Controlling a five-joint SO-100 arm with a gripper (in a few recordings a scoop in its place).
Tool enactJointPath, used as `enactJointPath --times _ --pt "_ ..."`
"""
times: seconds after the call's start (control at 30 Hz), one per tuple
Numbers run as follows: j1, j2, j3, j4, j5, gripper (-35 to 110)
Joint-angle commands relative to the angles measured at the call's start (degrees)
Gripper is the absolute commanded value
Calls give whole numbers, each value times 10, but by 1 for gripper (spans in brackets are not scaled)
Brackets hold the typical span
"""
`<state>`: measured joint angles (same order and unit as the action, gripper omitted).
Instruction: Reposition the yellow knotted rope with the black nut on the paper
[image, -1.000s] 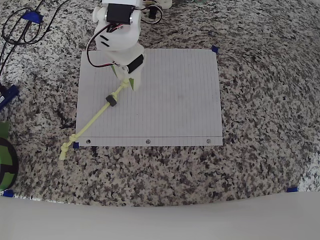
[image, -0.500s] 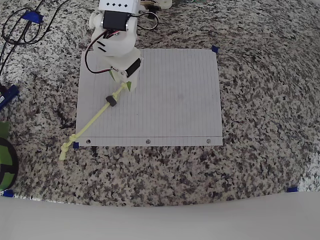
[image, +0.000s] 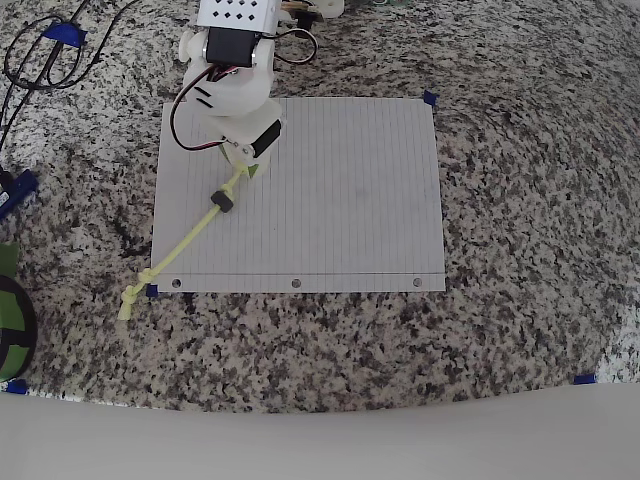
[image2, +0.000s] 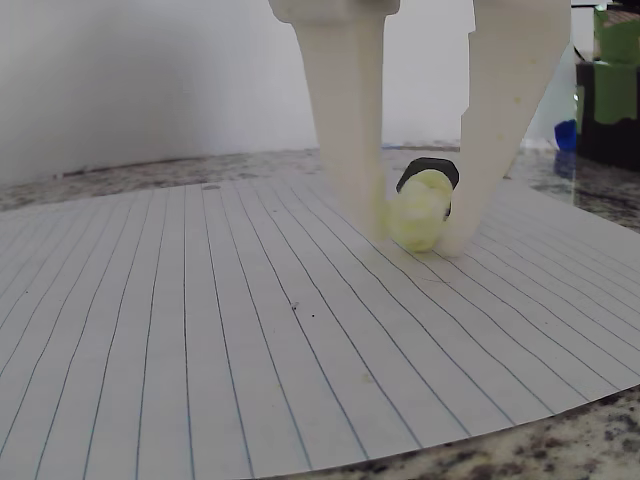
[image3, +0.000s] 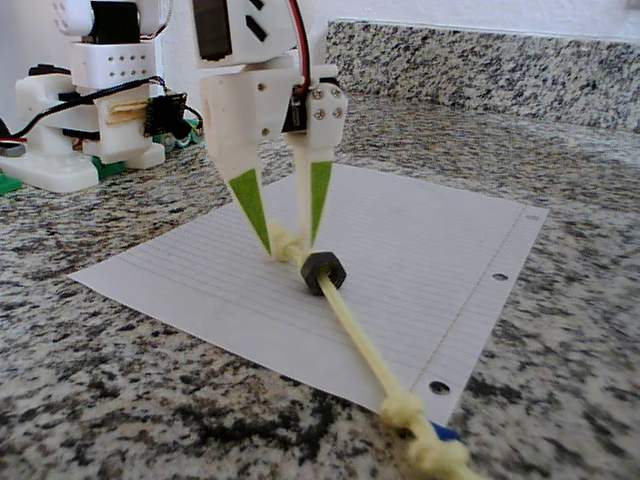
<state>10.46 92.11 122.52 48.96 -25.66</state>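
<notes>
Looking down from the overhead view, I saw the yellow knotted rope (image: 190, 237) lying nearly straight on a diagonal, its long axis running from upper right to lower left. Its upper end sat on the paper (image: 340, 190). Its lower knotted end trailed off the sheet's bottom-left corner onto the granite counter (image: 520, 200). The black nut (image: 223, 201) was threaded on the rope, just below the upper knot. The gripper (image3: 290, 248) stood upright over that upper end, fingertips down on the paper. In the wrist view the knot (image2: 420, 212) sat squeezed between both fingers (image2: 345, 120), so I read the gripper as clamped on the rope, the nut just beyond it.
</notes>
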Motion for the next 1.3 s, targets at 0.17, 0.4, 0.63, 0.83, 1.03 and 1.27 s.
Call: enactJointPath --times 0.17,0.4,0.63,0.83,1.03,1.27 --pt "-3 8 -18 -7 -5 0" --pt "-18 69 -12 11 -28 0" --pt "-103 161 1 48 -71 0" --pt "-197 227 1 87 -144 0" --pt "-316 279 2 121 -186 0" --pt "-399 278 4 93 -129 0"
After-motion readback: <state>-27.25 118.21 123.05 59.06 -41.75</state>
